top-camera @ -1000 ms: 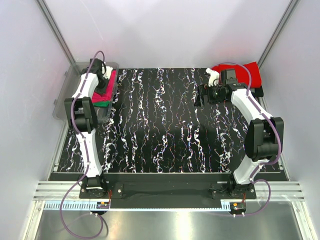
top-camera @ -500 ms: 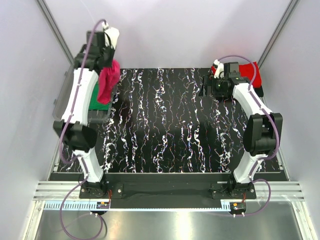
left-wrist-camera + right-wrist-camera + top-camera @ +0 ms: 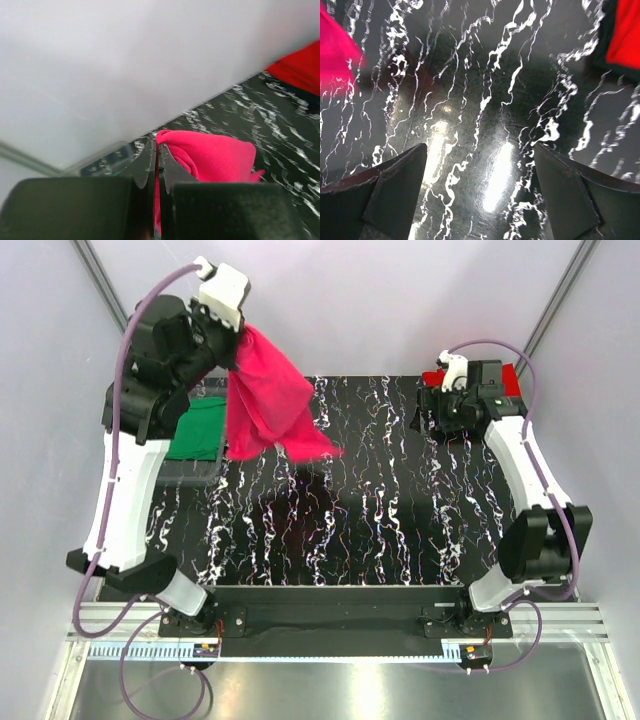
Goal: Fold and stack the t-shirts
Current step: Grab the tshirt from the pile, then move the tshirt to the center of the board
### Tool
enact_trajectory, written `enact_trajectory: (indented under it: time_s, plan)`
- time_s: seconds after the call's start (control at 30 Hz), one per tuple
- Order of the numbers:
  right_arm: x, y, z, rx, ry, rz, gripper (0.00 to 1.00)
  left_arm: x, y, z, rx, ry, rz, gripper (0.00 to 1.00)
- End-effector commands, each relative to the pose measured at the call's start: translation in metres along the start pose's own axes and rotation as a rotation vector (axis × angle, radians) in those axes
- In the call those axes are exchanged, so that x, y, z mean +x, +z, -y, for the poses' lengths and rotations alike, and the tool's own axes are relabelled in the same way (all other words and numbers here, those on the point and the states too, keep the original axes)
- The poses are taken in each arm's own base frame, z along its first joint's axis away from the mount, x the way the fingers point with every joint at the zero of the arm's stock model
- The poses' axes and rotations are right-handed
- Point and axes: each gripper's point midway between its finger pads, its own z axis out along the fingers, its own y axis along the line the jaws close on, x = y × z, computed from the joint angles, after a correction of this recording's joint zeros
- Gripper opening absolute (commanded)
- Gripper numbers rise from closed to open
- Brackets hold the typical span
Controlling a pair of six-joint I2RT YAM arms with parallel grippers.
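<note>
My left gripper (image 3: 238, 332) is raised high at the back left and shut on the magenta-pink t-shirt (image 3: 268, 400), which hangs down and swings out over the table. In the left wrist view the cloth (image 3: 215, 157) is pinched between the closed jaws of the left gripper (image 3: 157, 150). The green t-shirt (image 3: 195, 430) lies in the clear bin at the left. The red t-shirt (image 3: 500, 378) lies at the back right corner, mostly hidden behind my right arm; it also shows in the right wrist view (image 3: 626, 35). My right gripper (image 3: 418, 418) is open and empty above the table (image 3: 480, 150).
The clear plastic bin (image 3: 196, 472) stands at the table's left edge. The black marbled table top (image 3: 350, 520) fills the middle. White walls with metal posts close in the back and sides.
My left gripper has lifted the magenta-pink t-shirt out of the bin, up and to the right, and the cloth has swung out over the table. My right arm has shifted slightly right.
</note>
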Motion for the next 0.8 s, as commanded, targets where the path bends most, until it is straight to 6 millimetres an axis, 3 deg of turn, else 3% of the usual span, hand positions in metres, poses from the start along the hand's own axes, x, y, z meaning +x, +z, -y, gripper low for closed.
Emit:
enact_trajectory:
  time_s: [0.0, 0.03, 0.1, 0.23, 0.33, 0.47, 0.5, 0.53, 0.6, 0.63, 0.67, 0.7, 0.77]
  plan:
    - [-0.034, -0.044, -0.009, 0.004, -0.126, 0.111, 0.94, -0.019, -0.025, 0.031, 0.123, -0.022, 0.081, 0.0]
    - [-0.036, -0.054, -0.013, 0.003, -0.143, 0.127, 0.94, 0.001, -0.02, 0.043, 0.161, -0.027, 0.032, 0.0]
    - [-0.032, -0.061, -0.019, -0.02, -0.189, 0.136, 0.93, 0.016, -0.024, 0.06, 0.225, -0.048, 0.003, 0.0]
    - [-0.005, -0.076, -0.042, -0.126, -0.247, 0.131, 0.89, 0.09, -0.006, 0.093, 0.327, -0.109, -0.187, 0.0]
    - [0.016, -0.072, -0.056, -0.203, -0.292, 0.099, 0.88, 0.137, 0.008, 0.115, 0.399, -0.124, -0.302, 0.0]
    - [0.04, -0.06, -0.07, -0.293, -0.34, 0.045, 0.85, 0.194, 0.041, 0.124, 0.393, -0.129, -0.45, 0.0]
    - [0.05, -0.054, -0.08, -0.325, -0.379, 0.022, 0.84, 0.217, 0.055, 0.123, 0.374, -0.114, -0.51, 0.02]
    - [0.056, -0.052, -0.087, -0.347, -0.407, 0.01, 0.83, 0.222, 0.064, 0.12, 0.357, -0.113, -0.524, 0.1]
    - [0.069, -0.046, -0.104, -0.389, -0.521, -0.008, 0.82, 0.246, 0.081, 0.105, 0.289, -0.13, -0.586, 0.13]
    - [0.085, -0.042, -0.127, -0.437, -0.593, -0.037, 0.81, 0.241, 0.088, 0.093, 0.246, -0.14, -0.576, 0.15]
    - [0.089, -0.039, -0.132, -0.421, -0.638, -0.048, 0.81, 0.241, 0.09, 0.084, 0.214, -0.153, -0.577, 0.29]
    - [0.091, -0.04, -0.143, -0.443, -0.655, -0.047, 0.81, 0.236, 0.086, 0.068, 0.166, -0.163, -0.563, 0.37]
    - [0.093, -0.043, -0.17, -0.498, -0.69, -0.028, 0.81, 0.236, 0.075, 0.054, 0.127, -0.159, -0.557, 0.51]
